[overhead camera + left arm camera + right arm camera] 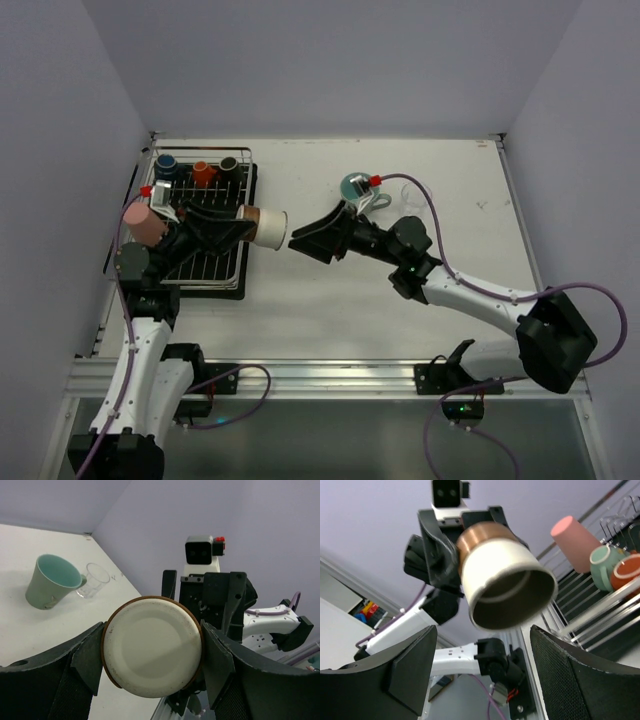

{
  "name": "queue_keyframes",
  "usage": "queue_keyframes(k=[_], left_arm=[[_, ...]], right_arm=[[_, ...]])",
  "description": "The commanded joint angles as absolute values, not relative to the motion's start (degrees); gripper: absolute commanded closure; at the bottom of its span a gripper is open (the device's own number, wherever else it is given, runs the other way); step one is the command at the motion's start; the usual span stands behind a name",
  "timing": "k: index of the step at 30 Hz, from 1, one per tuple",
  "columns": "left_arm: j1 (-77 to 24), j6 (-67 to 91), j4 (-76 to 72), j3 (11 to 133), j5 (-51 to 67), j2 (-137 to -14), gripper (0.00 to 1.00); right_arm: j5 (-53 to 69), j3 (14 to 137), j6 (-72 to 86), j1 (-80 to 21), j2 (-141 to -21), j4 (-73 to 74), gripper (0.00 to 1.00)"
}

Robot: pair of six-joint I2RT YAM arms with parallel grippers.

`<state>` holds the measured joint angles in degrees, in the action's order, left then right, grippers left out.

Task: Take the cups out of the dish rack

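Clenching left end effector on brown-and-white cup by its base, lying sideways above counter just at 3 o'clock of dish rack, mouth toward 3 o'clock. Holding right end effector released, fingers spread wide just beside cup's mouth.

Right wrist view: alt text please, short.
A brown-and-white cup, held sideways at its brown base by the left gripper, points its open mouth at the camera, above the open right gripper. Behind at right, the dish rack holds a salmon tumbler, a teal mug and an orange cup.
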<state>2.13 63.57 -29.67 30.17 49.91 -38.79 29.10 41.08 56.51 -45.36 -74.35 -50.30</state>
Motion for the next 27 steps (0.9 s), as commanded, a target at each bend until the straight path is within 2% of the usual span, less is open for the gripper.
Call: queue_keyframes(k=[1,7,8,10,14,15,17,18,19,21,22,23,24,25,26,27], left_arm=[[0.6,67.4,-36.8,28.2,52.6,-39.7,0.60],[-1.2,69.5,-42.6,25.2,52.4,-41.0,0.60],[-1.2,69.8,-43.8,25.1,52.2,-40.9,0.60],[-1.2,70.5,-44.6,24.8,51.9,-40.7,0.60],[-1.3,71.0,-46.1,24.3,51.1,-39.8,0.55],[-1.3,71.0,-46.0,24.1,51.1,-39.9,0.53],[-1.5,70.9,-45.5,23.6,51.0,-40.0,0.44],[-1.6,70.3,-45.2,23.6,51.1,-40.1,0.38],[-1.6,69.3,-42.9,23.7,51.7,-40.1,0.21],[-1.6,59.9,-34.3,28.5,52.9,-40.2,0.01],[-1.6,54.0,-20.4,31.3,53.1,-40.3,0.00],[-1.6,42.5,-12.6,37.3,52.6,-40.5,0.00],[-2.1,37.4,-6.1,40.1,51.4,-40.6,0.00],[-3.1,32.6,6.6,42.4,45.4,-40.1,0.00],[-4.1,29.2,9.8,44.2,42.2,-39.5,0.00],[-5.9,25.7,11.1,44.7,40.3,-38.8,0.00]], right_arm=[[27.9,46.9,54.8,-46.6,-75.5,-55.0,0.23],[28.9,51.8,55.7,-47.5,-79.8,-52.9,0.29],[29.3,52.4,56.9,-47.5,-80.4,-53.3,0.35],[29.8,52.6,58.4,-47.8,-81.9,-54.8,0.39],[29.4,51.6,62.5,-48.2,-83.3,-59.6,0.58],[29.3,51.3,62.8,-48.3,-83.3,-59.9,0.71],[28.4,51.4,62.6,-48.3,-82.8,-58.6,0.85],[28.2,51.5,62.1,-48.3,-82.4,-57.7,0.98],[27.8,51.4,61.4,-48.3,-81.8,-56.6,1.00],[26.0,51.4,57.6,-47.6,-78.5,-49.5,1.00],[25.7,52.2,56.0,-46.9,-77.4,-45.9,1.00],[25.1,52.9,51.9,-45.4,-74.8,-36.6,1.00],[24.0,54.8,49.3,-44.5,-73.3,-30.4,1.00],[22.3,56.1,46.4,-43.2,-72.0,-24.2,1.00],[18.1,58.0,40.0,-40.3,-70.9,-10.6,1.00],[15.5,61.4,37.4,-38.4,-69.1,-4.0,1.00]])
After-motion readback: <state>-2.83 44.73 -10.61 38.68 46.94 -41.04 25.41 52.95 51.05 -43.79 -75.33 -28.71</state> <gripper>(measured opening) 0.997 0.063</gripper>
